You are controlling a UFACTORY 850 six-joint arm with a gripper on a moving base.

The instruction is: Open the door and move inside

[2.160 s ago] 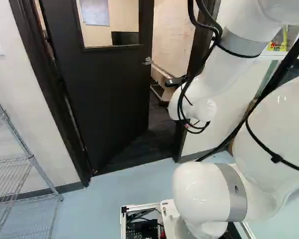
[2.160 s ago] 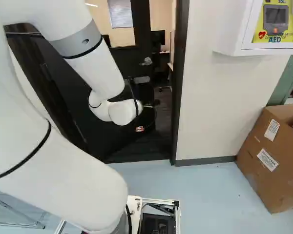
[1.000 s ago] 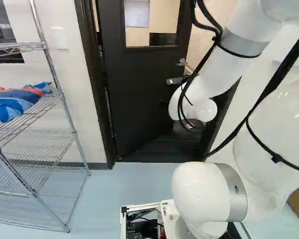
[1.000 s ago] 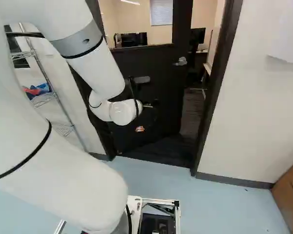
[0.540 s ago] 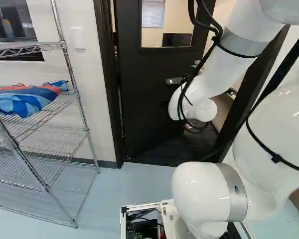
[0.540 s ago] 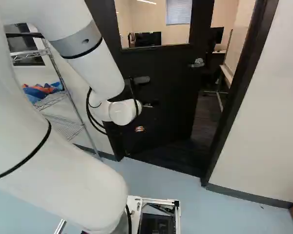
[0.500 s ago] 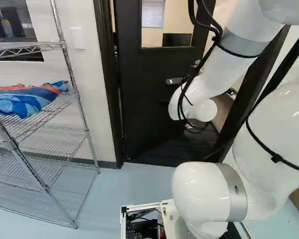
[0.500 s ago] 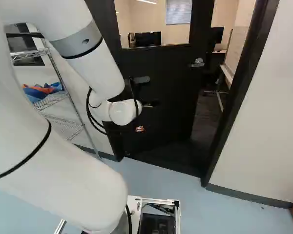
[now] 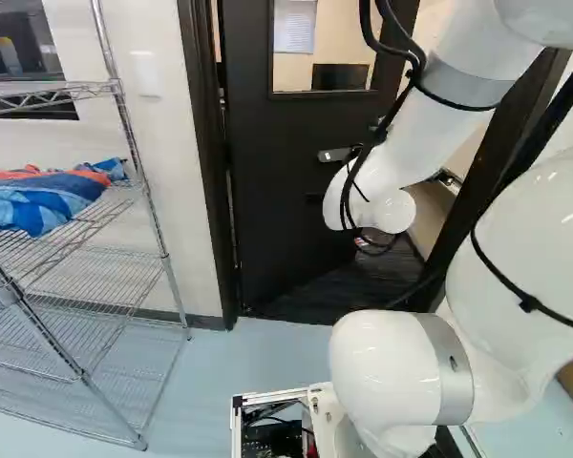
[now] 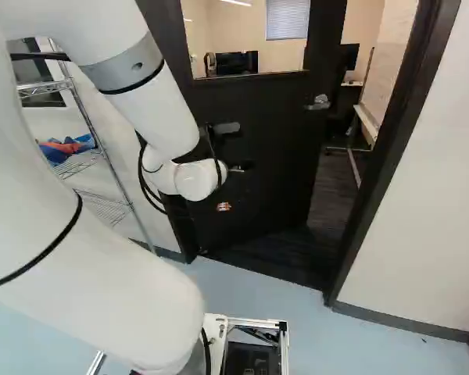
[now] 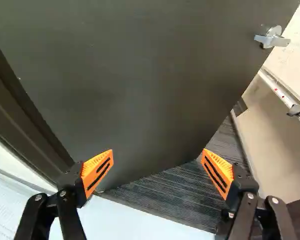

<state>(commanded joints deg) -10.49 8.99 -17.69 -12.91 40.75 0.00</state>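
A dark door (image 9: 286,200) with a window stands partly open, swung away from me into the room beyond. Its silver handle (image 10: 319,103) is by the free edge; the wrist view also shows the handle (image 11: 275,37), ahead of and well to one side of the gripper. In the right base view my gripper (image 10: 223,206) is mostly lost against the dark door below the white wrist. The wrist view shows the gripper (image 11: 158,156) open, its orange-padded fingers wide apart with nothing between them, facing the door panel (image 11: 125,85).
Dark frame posts flank the doorway, the handle-side post (image 10: 383,172) right of the gap in the right base view. Dark striped flooring (image 11: 175,192) lies beyond the threshold. A wire shelf (image 9: 86,262) with blue and orange cloth stands left of the doorway. Inside is a whiteboard ledge (image 10: 366,123).
The base has turned left: doorway and shelf have shifted rightwards in both base views, with only a slight shift in the last half second. The arm keeps its pose above its lowest joint.
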